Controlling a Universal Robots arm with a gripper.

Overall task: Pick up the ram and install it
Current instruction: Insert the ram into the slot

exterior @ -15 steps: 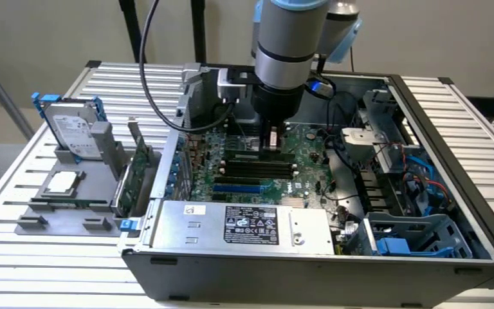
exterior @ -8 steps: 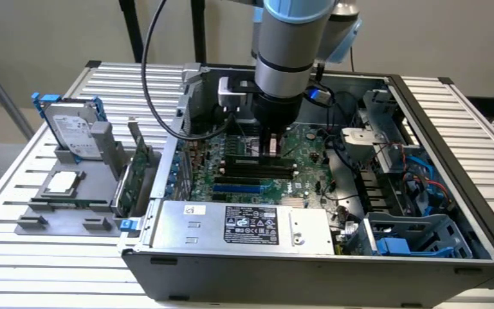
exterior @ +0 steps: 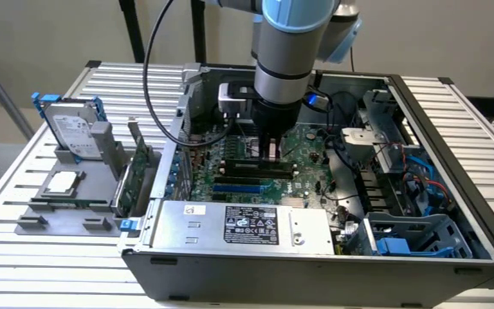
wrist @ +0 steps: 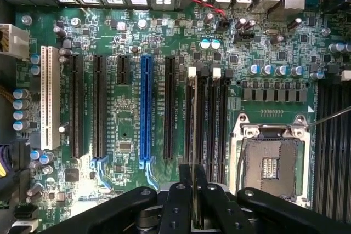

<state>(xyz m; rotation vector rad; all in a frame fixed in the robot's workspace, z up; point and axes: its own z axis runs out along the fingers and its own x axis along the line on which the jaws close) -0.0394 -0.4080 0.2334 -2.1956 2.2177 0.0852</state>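
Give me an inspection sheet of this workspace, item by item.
Surface: slatted metal table carrying an open computer case.
Job's things: ram edge-on between the fingers, over the memory slots.
Clutter: hard drive, processor chip and expansion card on a grey fixture beside the case.
Grippers: gripper shut on the ram, inside the case.
Cables: black cable hanging by the arm; blue cables in the case.
Surroundings: plain wall.

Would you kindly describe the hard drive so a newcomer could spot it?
Start from the open computer case; on the grey rack at the exterior view's left of it stands the hard drive. It alone has a silver face and blue side rails.
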